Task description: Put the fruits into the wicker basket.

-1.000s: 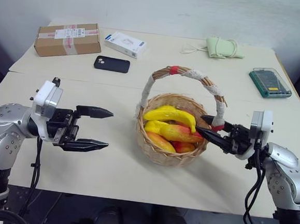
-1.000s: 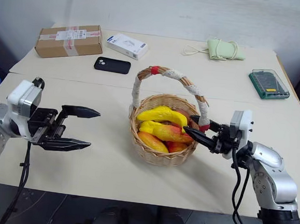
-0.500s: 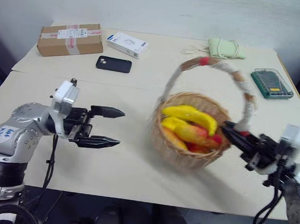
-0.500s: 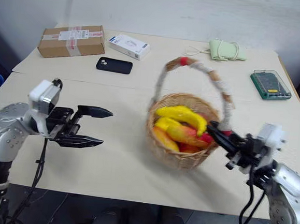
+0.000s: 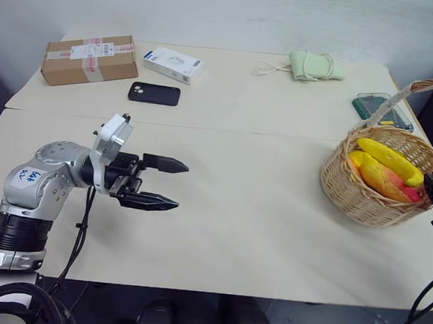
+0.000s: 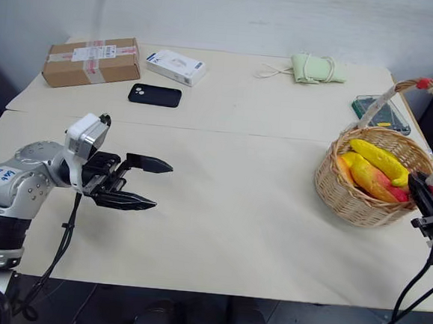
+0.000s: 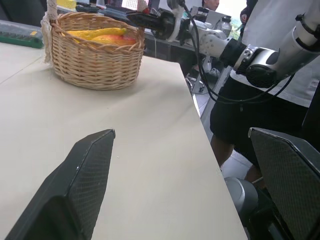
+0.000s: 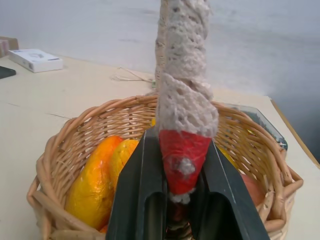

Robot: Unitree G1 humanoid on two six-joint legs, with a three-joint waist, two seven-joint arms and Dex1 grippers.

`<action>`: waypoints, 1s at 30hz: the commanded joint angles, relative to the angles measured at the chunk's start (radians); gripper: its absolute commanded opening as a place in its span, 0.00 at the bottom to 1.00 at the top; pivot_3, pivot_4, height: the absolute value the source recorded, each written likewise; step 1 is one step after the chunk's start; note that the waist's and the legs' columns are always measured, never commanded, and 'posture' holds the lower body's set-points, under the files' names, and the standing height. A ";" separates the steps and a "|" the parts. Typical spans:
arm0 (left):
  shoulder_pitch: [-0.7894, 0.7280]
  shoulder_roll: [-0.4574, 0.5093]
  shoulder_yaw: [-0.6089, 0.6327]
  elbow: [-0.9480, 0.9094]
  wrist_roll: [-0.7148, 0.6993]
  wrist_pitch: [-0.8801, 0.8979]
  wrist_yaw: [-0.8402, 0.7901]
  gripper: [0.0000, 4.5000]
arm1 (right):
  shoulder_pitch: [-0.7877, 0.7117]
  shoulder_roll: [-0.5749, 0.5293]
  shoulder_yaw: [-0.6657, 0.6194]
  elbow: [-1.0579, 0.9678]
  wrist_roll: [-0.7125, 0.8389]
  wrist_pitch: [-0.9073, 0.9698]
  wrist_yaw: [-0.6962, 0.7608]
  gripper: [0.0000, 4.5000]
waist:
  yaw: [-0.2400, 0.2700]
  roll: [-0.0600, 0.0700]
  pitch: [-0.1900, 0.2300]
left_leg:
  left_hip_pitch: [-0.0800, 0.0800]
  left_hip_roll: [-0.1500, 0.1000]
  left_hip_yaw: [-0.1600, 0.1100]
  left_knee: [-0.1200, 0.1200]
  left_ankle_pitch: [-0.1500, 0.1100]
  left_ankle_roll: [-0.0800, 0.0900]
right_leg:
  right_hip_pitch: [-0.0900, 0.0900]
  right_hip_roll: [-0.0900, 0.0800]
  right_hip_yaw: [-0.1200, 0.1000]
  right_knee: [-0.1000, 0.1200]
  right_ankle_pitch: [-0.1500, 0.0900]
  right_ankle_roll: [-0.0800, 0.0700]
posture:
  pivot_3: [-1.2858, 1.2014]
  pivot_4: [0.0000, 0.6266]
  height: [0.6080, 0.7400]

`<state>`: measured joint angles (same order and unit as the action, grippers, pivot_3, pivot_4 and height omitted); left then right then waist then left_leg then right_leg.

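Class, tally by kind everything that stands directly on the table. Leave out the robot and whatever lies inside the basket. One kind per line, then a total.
Boxes: 2 (cardboard box, white box)
Phone: 1
Green pouch: 1
Green case: 1
Wicker basket: 1
Total: 6

Desk (image 5: 256, 225): pale beige top, seam running across it.
Far left: cardboard box (image 5: 89, 58), white carton (image 5: 173, 63) beside it, black phone (image 5: 154, 93) just in front.
Far middle: pale green pouch (image 5: 314, 66) with cord.
Right edge: wicker basket (image 5: 363, 200); green case (image 5: 372, 107) behind it.
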<state>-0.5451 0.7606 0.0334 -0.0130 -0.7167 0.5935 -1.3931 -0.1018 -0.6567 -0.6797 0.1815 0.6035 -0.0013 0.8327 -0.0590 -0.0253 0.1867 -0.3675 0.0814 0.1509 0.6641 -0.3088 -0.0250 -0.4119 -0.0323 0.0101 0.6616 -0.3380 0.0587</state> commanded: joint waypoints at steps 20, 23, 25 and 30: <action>0.137 -0.036 0.081 0.079 0.179 -0.325 0.082 1.00 | 0.588 -0.034 -0.256 -0.326 0.041 -0.051 0.261 0.99 | 0.027 0.002 -0.001 | 0.000 0.001 -0.001 -0.001 0.000 0.000 | 0.001 0.000 -0.001 -0.001 0.000 0.000 | 0.52 0.24 1.00; 0.216 -0.016 0.088 0.076 0.230 -0.400 0.087 1.00 | 0.695 -0.022 -0.204 -0.333 -0.002 -0.110 0.372 0.99 | 0.023 0.001 -0.001 | 0.002 0.002 -0.001 -0.002 -0.001 -0.001 | 0.003 0.001 0.000 -0.002 0.000 0.000 | 0.52 0.24 1.00; 0.248 -0.012 0.082 0.086 0.285 -0.464 0.111 1.00 | 0.697 -0.002 -0.118 -0.390 0.003 -0.089 0.372 0.99 | 0.019 0.000 -0.001 | 0.004 0.003 -0.001 -0.002 -0.001 -0.001 | 0.003 0.001 0.000 -0.002 0.000 -0.001 | 0.52 0.24 1.00; 0.331 -0.042 0.124 0.095 0.385 -0.621 0.254 1.00 | 0.577 0.029 0.176 -0.525 -0.029 -0.059 0.351 0.99 | 0.005 -0.001 -0.002 | 0.005 0.005 -0.001 -0.003 -0.004 0.004 | 0.004 -0.001 -0.001 -0.001 0.002 -0.003 | 0.52 0.24 1.00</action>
<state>-0.2306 0.7155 0.1147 0.0960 -0.3441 0.0096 -1.1789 0.4908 -0.6188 -0.5346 -0.2969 0.5792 -0.0567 1.1861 -0.0539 -0.0265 0.1844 -0.3623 0.0859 0.1500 0.6610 -0.3124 -0.0208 -0.4079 -0.0339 0.0089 0.6612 -0.3364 0.0557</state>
